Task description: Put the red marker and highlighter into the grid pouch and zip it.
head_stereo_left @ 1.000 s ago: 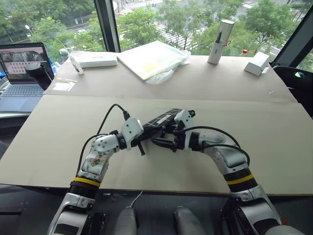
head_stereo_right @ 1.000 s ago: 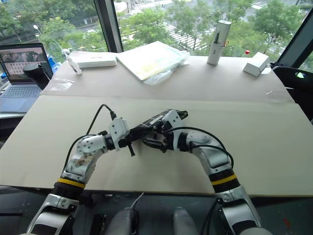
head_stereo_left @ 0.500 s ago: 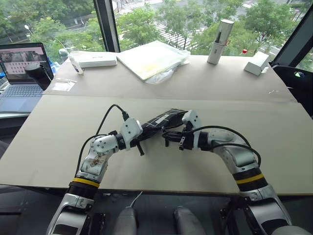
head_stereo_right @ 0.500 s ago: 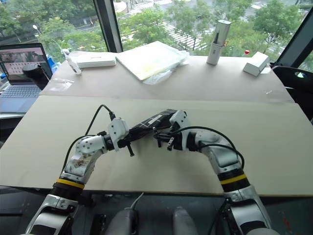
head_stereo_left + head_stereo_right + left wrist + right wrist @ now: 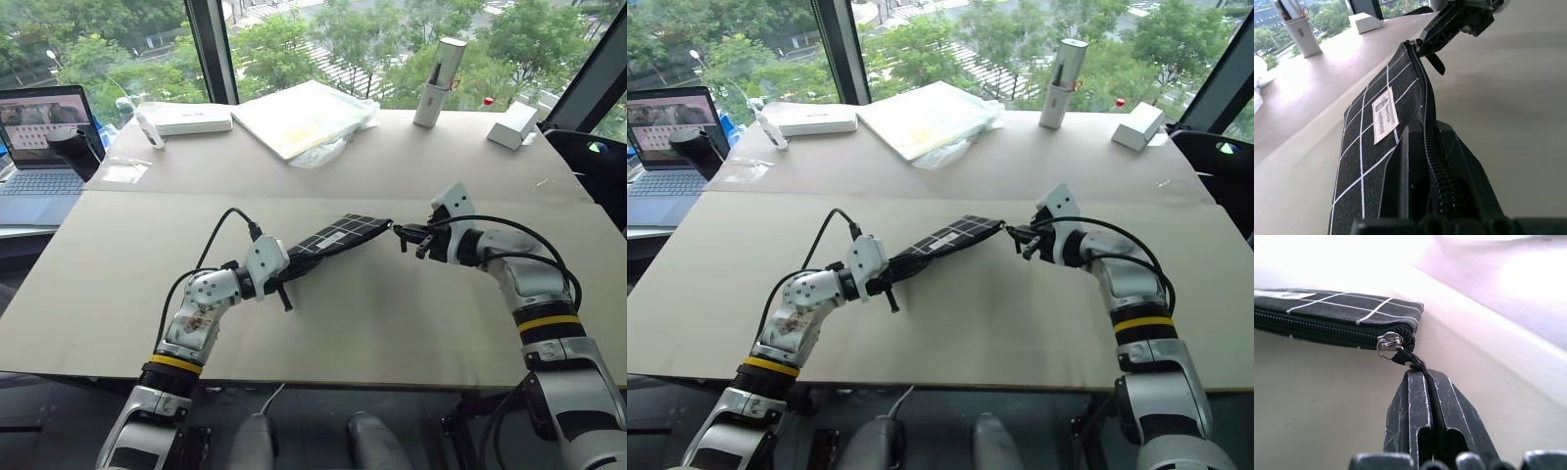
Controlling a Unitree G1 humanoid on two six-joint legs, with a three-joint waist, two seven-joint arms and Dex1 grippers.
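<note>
The grid pouch (image 5: 338, 237), black with thin white lines and a small white label, is held off the tabletop between my two grippers. My left gripper (image 5: 289, 266) is shut on the pouch's near end, its fingers (image 5: 1405, 161) clamped across the zipper edge. My right gripper (image 5: 403, 233) is at the far end, shut on the black pull cord (image 5: 1410, 363), which hangs from the metal slider (image 5: 1388, 343) at the pouch's corner. The zipper teeth look closed along the visible length. The red marker and the highlighter are out of view.
A laptop (image 5: 44, 137) sits at the far left beside a dark cup (image 5: 73, 147). Along the back edge are a flat white box (image 5: 191, 117), a plastic-wrapped pad (image 5: 304, 116), a white cylindrical holder (image 5: 438, 70) and a small white box (image 5: 516, 125).
My right gripper closed on the pull cord and travelled right along the pouch to its far end, taking the slider with it. The left gripper kept still with the pouch.
</note>
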